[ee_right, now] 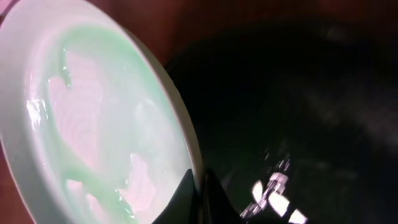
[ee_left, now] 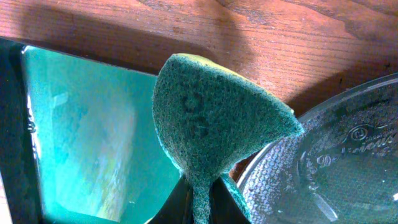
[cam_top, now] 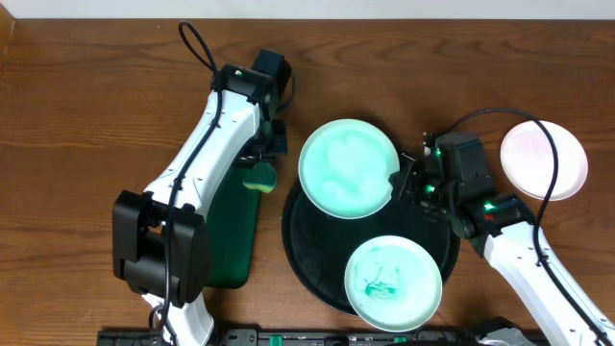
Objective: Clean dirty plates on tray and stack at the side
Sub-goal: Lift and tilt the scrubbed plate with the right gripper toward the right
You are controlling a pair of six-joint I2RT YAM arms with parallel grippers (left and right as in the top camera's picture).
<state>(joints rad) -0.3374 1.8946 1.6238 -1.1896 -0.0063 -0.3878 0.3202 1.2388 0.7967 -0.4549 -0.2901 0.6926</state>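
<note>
The black round tray (cam_top: 307, 255) lies at the table's middle. My right gripper (cam_top: 401, 179) is shut on the rim of a white plate (cam_top: 347, 168) smeared pale turquoise, held tilted above the tray's far part; the right wrist view shows the plate (ee_right: 99, 124) edge between the jaws (ee_right: 200, 186) with the tray (ee_right: 298, 93) below. A second plate (cam_top: 393, 283) with green smears rests on the tray's near part. A third, pale pink plate (cam_top: 544, 160) lies on the wood at the right. My left gripper (cam_top: 264, 163) is shut on a green sponge (ee_left: 211, 124), left of the held plate.
A rectangular green tray (cam_top: 231, 231) lies under my left arm, left of the black tray; it also shows in the left wrist view (ee_left: 87, 137). The black round tray (ee_left: 336, 162) fills that view's lower right. Bare wood-grain tabletop (cam_top: 77, 115) spreads at far left.
</note>
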